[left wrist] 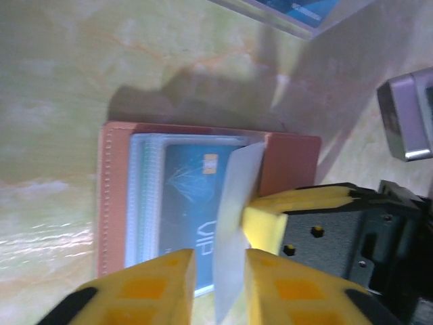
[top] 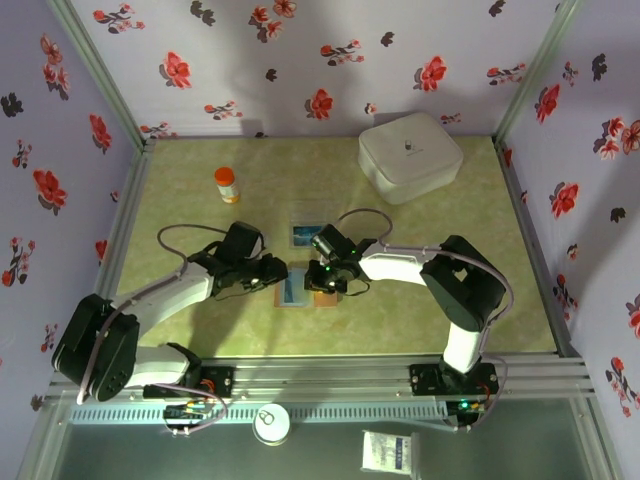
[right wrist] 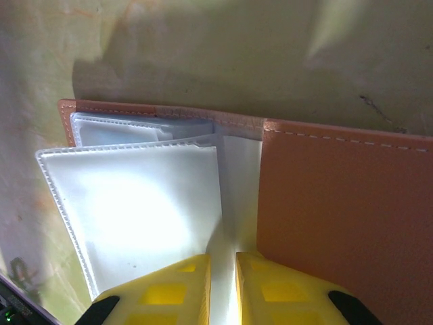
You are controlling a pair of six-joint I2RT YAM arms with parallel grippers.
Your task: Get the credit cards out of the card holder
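The brown card holder (top: 296, 292) lies open on the table between both grippers, its leather cover (right wrist: 338, 203) flat. A blue credit card (left wrist: 186, 189) sits inside its clear sleeves. One clear sleeve page (left wrist: 233, 203) stands upright. My right gripper (right wrist: 223, 261) is partly open around that page at the holder's spine, and its yellow finger (left wrist: 270, 220) shows beside the page. My left gripper (left wrist: 220, 261) straddles the same page with its fingers slightly apart, a gap showing on the left side. Another sleeve (right wrist: 135, 210) fans out, looking white.
A clear tray (top: 306, 234) holding a blue card sits just behind the holder, its edge (left wrist: 298, 13) close by. An orange pill bottle (top: 227, 184) stands back left and a big white rounded box (top: 410, 155) back right. Floral walls enclose the table.
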